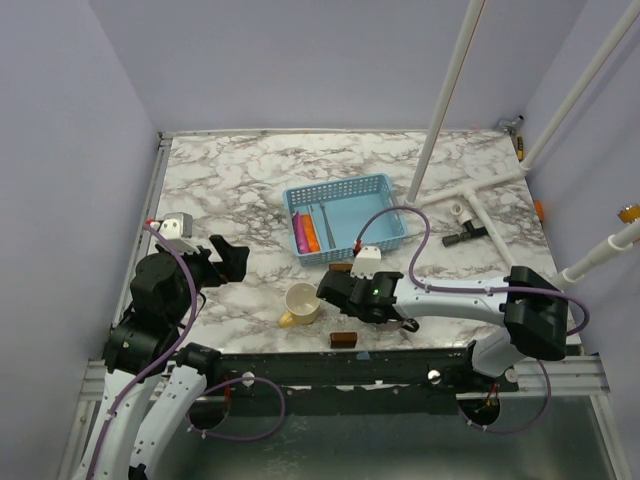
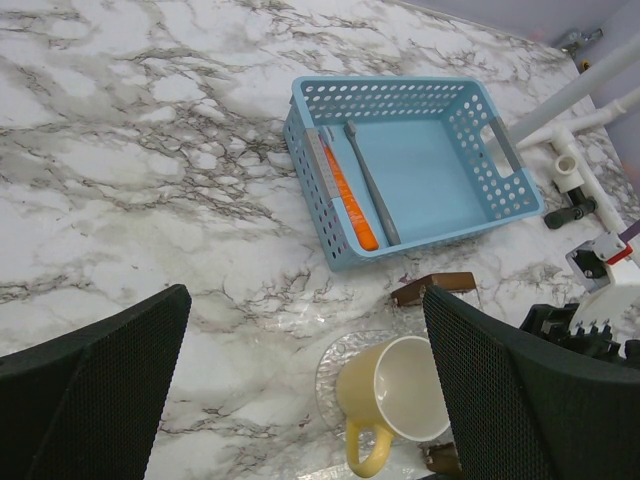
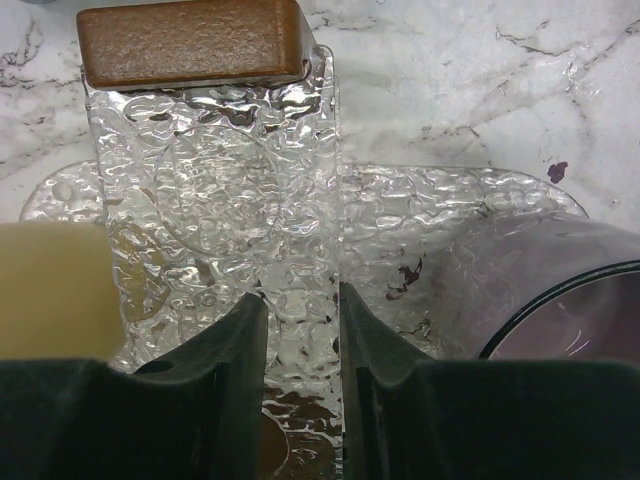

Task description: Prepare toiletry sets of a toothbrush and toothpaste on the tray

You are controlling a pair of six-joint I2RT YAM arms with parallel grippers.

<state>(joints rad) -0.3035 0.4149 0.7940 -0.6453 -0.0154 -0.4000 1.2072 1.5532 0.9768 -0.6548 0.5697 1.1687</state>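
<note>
A: Watching the right hand [image 3: 300, 305]? Sitting low over the near desk [image 1: 230, 170], straddling an edge of a clear bubbled plastic piece [image 3: 200, 200] between the yellow mug [image 1: 302, 303] and the purple-grey mug [image 3: 560, 290]. Showing only a narrow gap at the fingers; cannot tell whether actually pinching the plastic.

B: Noting the left hand [image 2: 305, 330] too: hanging with fingers spread wide, gripping nothing, off to its own side. Also seeing the tray [image 1: 365, 215] farther back, already holding the toothbrush [image 2: 372, 190], the orange toothpaste [image 2: 350, 200] and the pink toothpaste [image 1: 299, 232], all lying along its left end wall.

A: Judging the squeeze as the delicate part, then. Aiming to be closing squarely on that slick edge, not skating off it.

B: And probably rising straight afterwards, avoiding nudging either mug or the brown block [image 3: 190, 42] just ahead. Otherwise risking a toppled mug.
</note>
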